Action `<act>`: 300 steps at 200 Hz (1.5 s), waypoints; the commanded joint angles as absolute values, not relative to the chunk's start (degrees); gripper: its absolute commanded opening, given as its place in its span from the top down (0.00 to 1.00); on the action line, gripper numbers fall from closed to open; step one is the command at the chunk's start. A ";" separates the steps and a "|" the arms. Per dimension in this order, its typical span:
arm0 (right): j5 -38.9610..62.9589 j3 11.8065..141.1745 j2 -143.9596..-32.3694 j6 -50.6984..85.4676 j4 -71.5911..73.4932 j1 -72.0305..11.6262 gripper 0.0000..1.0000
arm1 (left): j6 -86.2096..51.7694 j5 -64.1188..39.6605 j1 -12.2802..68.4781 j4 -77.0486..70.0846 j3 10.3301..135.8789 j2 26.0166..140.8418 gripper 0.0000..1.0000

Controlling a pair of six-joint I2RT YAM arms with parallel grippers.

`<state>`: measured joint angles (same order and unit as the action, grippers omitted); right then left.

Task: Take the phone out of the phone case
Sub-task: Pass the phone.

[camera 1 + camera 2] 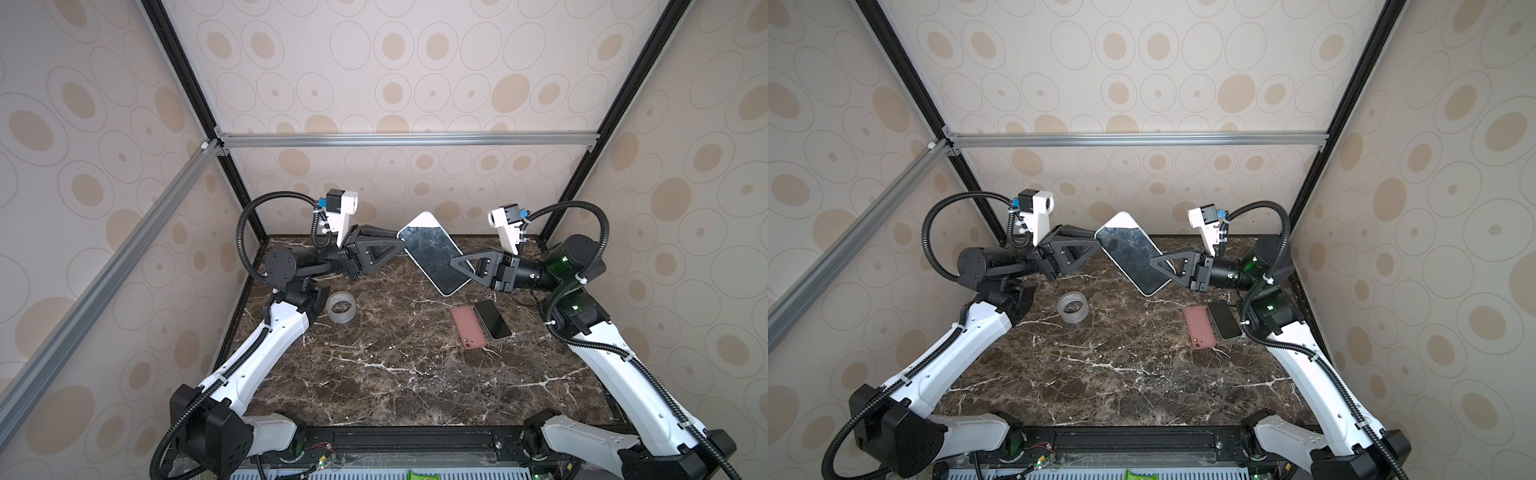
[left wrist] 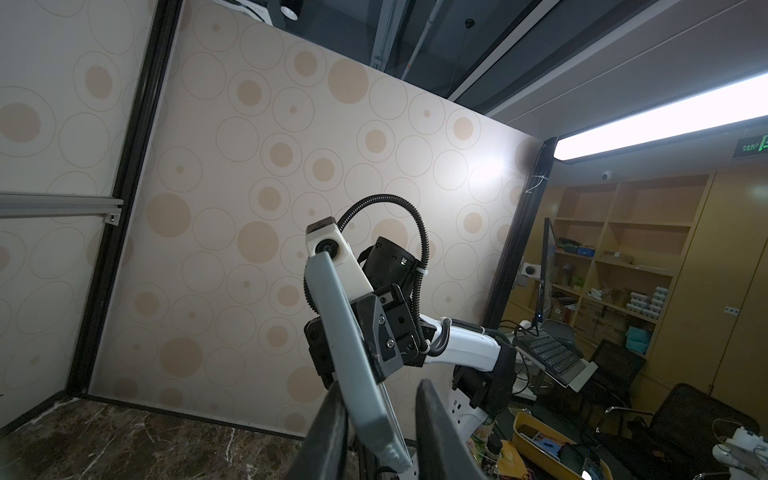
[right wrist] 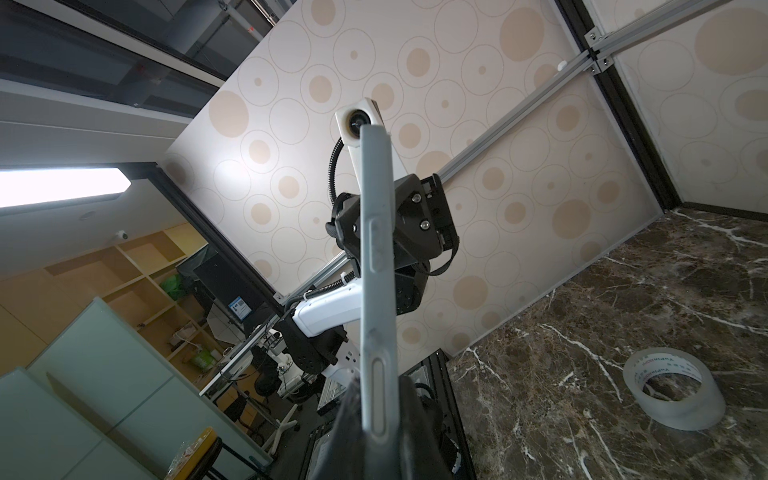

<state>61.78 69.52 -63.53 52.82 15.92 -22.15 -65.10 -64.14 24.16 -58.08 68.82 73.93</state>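
Above the marble table (image 1: 374,365): phone (image 1: 430,249) held aloft, tilted, inside its pale case (image 3: 376,249).
Right gripper (image 1: 457,262) clamps the lower end; left gripper (image 1: 400,243) straddles the upper corner, jaws slightly apart (a gap shows beside one finger (image 2: 436,428)). Tape roll (image 1: 340,306), pink case (image 1: 468,327) and black phone (image 1: 492,319) lie on the table.

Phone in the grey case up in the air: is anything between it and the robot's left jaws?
Nothing visible. The left gripper has its jaws open around one end of the grey-cased phone; the right gripper is shut on its other end. The clear tape roll, pink case and bare black phone lie on the table.
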 commanded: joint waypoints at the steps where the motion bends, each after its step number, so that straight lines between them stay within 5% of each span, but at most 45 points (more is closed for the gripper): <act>1: 53.85 67.92 -65.47 54.62 12.20 -19.52 1.00 | -65.83 -67.49 25.33 -68.88 72.55 70.66 0.79; 67: 56.09 69.76 -72.14 60.73 7.07 -18.28 1.00 | -69.87 -69.13 25.36 -74.16 73.54 70.66 1.00; 124: 55.59 66.39 -74.92 65.41 4.41 -18.71 1.00 | -73.83 -69.02 25.33 -79.42 75.95 72.09 1.00; 300: 51.24 55.82 -80.27 85.60 29.50 -24.14 1.00 | -86.76 -65.61 26.28 -95.45 82.08 76.79 0.92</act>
